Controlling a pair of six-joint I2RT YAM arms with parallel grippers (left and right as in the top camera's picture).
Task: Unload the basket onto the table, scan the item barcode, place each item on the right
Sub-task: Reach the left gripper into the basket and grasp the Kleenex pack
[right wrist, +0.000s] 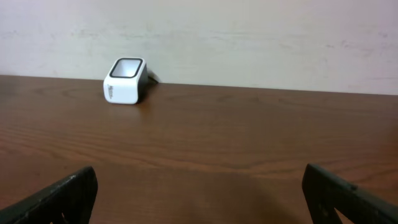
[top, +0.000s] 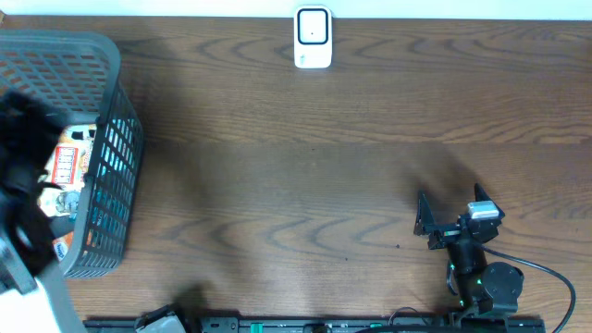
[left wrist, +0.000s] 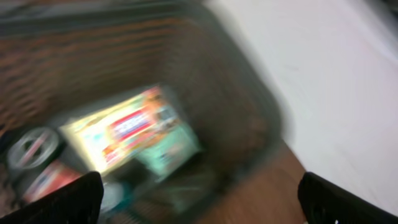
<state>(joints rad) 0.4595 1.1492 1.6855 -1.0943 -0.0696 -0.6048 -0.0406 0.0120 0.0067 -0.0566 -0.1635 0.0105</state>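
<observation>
A white barcode scanner [top: 313, 37] with a dark window stands at the table's far edge and shows small in the right wrist view as the scanner [right wrist: 126, 81]. The items lie in a grey mesh basket [top: 109, 139] at the left. The blurred left wrist view shows a colourful box [left wrist: 130, 134], a round lid [left wrist: 34, 146] and a red pack [left wrist: 50, 177]. My left arm [top: 20, 176] hangs blurred over the basket, and its gripper [left wrist: 199, 202] is open and empty above the items. My right gripper [top: 450, 205] rests open and empty near the front right, facing the scanner.
The basket's dark rim [left wrist: 249, 81] curves round the items, with a pale wall beyond it. Brown wooden table [top: 305, 185] stretches between basket and scanner. A black rail with cables runs along the front edge [top: 314, 324]. A pale wall rises behind the scanner.
</observation>
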